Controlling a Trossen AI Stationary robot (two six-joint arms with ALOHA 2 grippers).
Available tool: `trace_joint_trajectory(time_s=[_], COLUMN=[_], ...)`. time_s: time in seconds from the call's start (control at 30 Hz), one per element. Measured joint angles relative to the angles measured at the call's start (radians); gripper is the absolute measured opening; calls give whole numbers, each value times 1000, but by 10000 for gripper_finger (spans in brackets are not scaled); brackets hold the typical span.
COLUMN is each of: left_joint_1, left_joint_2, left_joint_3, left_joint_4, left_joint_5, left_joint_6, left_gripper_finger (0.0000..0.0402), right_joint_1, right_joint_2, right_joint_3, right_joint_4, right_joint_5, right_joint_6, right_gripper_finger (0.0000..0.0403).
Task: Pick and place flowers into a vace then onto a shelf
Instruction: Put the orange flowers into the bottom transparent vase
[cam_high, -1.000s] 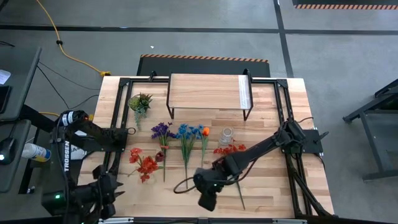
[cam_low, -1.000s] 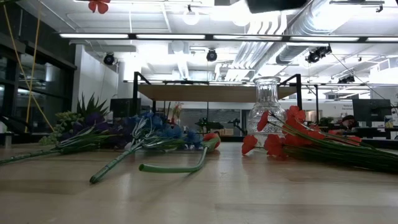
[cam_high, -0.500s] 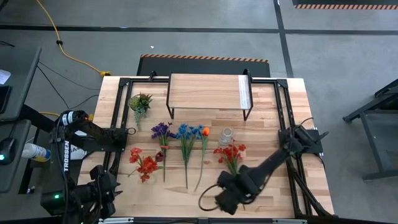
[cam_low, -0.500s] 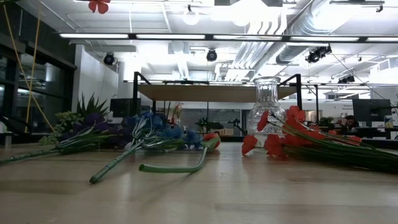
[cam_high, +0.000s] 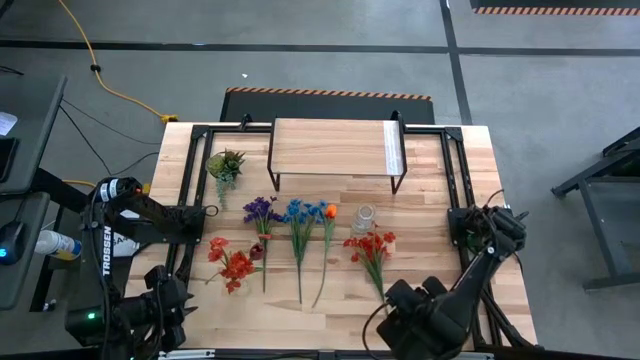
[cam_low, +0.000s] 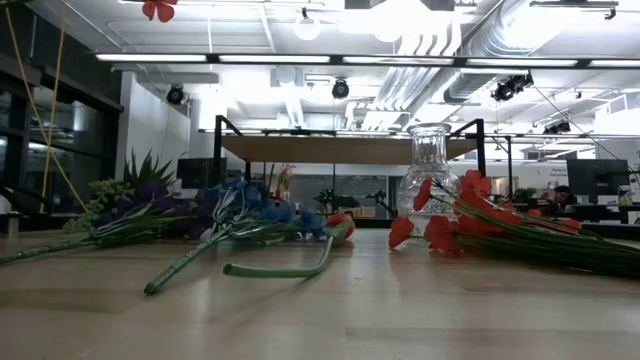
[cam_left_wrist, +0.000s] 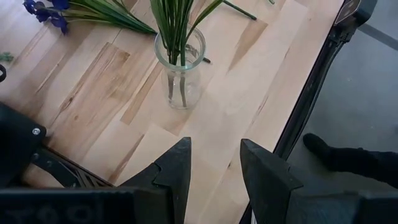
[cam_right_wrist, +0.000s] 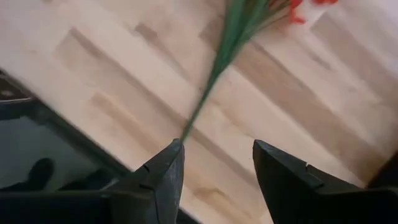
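Purple (cam_high: 262, 210), blue (cam_high: 298, 213) and orange (cam_high: 330, 210) flowers lie flat on the table in a row. Right of them lies a red bunch (cam_high: 371, 243). An empty glass vase (cam_high: 365, 215) stands behind the bunch. A second glass vase (cam_left_wrist: 180, 68) with green stems in it stands at the left, red blooms (cam_high: 232, 264) on top. The shelf (cam_high: 335, 148) stands at the far edge. My right gripper (cam_right_wrist: 217, 168) hovers open over the red bunch's stem end (cam_right_wrist: 186, 134). My left gripper (cam_left_wrist: 214, 168) waits open at the near left, short of the filled vase.
A small green spiky plant (cam_high: 225, 165) stands left of the shelf. A black frame (cam_high: 455, 190) runs along the table's sides. In the low view the empty vase (cam_low: 428, 185) stands behind the red blooms (cam_low: 465, 220). Bare wood lies along the near edge.
My right gripper has swung from above the blue and orange stems toward the table's right, turning as it went, and now hangs over the red bunch's stem end. The flowers and vases have stayed where they were.
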Motion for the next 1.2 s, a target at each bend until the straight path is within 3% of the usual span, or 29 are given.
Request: trace_joint_trajectory(time_s=[0.23, 0.53, 0.9, 1.2], left_joint_1=[0, 0, 0, 0], left_joint_2=[0, 0, 0, 0], left_joint_3=[0, -1, -1, -1], left_joint_4=[0, 0, 0, 0], left_joint_5=[-4, -11, -10, -7], left_joint_6=[0, 0, -1, -8], left_gripper_finger=[172, 172, 172, 172], right_joint_1=[-31, -104, -173, -186], right_joint_2=[0, -34, -209, -245], right_joint_3=[-54, -341, -723, -774], right_joint_4=[0, 296, 709, 779], right_joint_5=[80, 62, -12, -57], right_joint_6=[-46, -52, -29, -25], right_gripper_finger=[181, 181, 181, 181])
